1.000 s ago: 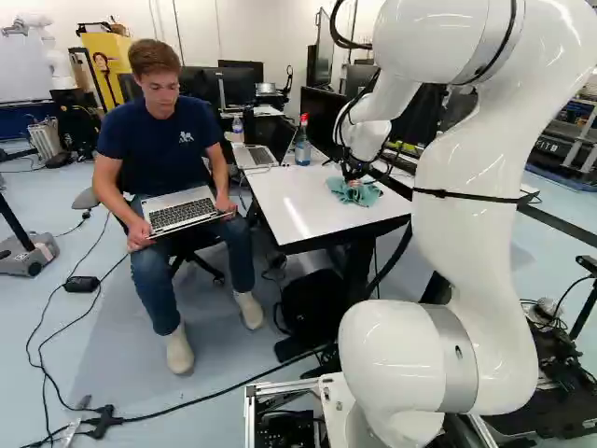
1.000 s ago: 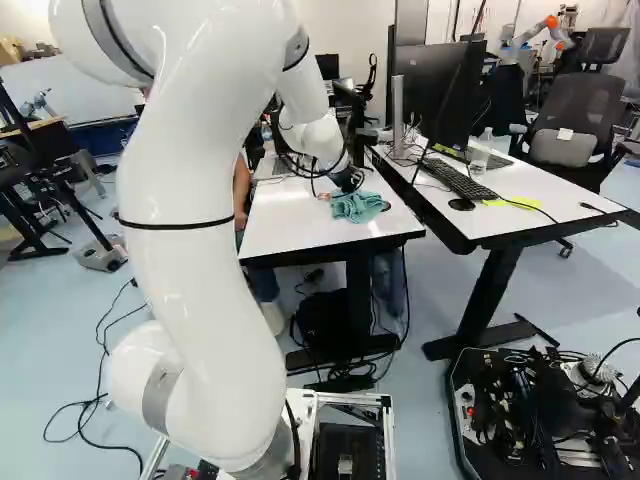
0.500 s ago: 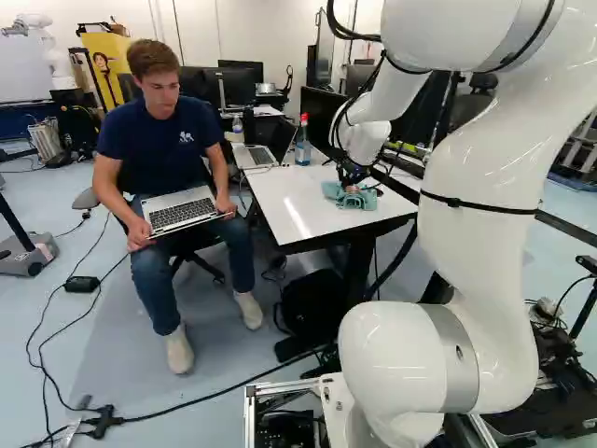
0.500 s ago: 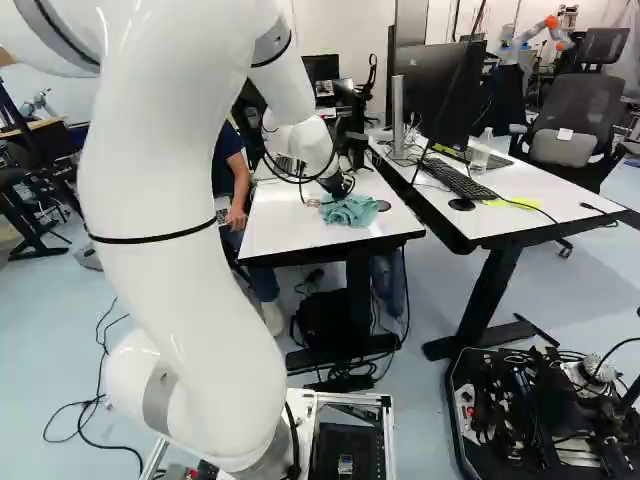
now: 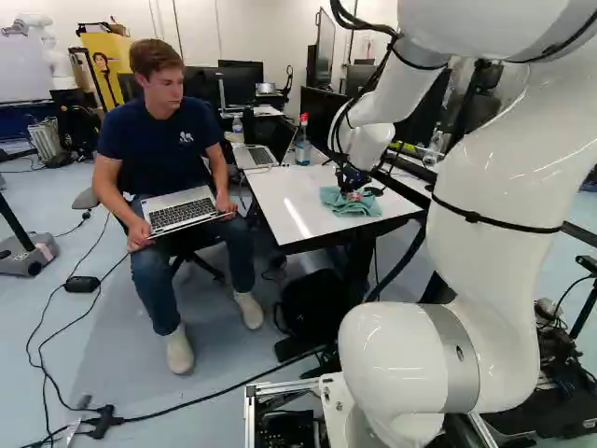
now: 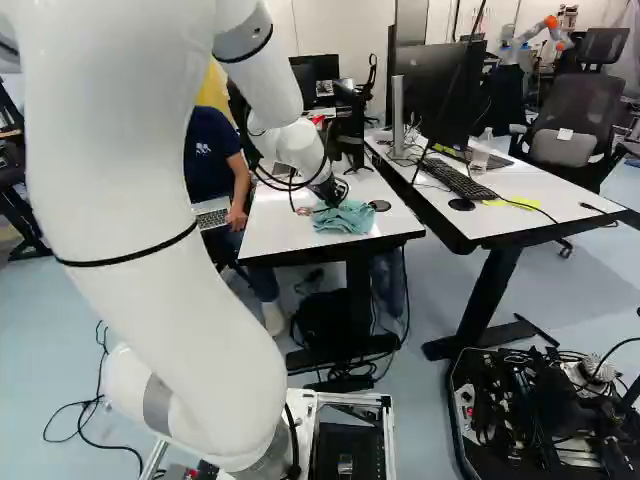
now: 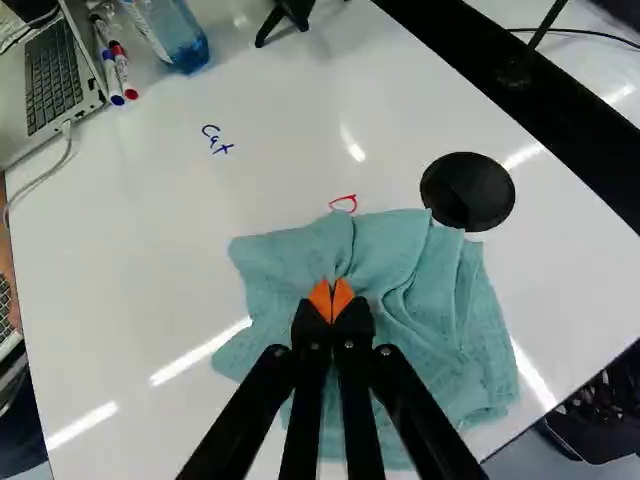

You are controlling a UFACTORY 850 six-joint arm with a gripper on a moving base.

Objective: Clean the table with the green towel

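Claw [image 5: 352,193] — closed on green towel [image 7: 440,300] | cloth beneath and around it (rather rumpled) — on table [image 7: 130,250]

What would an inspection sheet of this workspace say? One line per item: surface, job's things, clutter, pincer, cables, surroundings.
Surface: white table; blue writing and a red mark remain, the red one right by the towel's edge.
Job's things: green towel, rumpled, flat on the table beside a round black cap.
Clutter: laptop, markers, bottle of blue liquid, black stand.
Pincer: the pincer is shut on a fold of towel.
Cables: pale cable at the laptop; black cable across the floor.
Surroundings: second desk with keyboard; office chair behind it.
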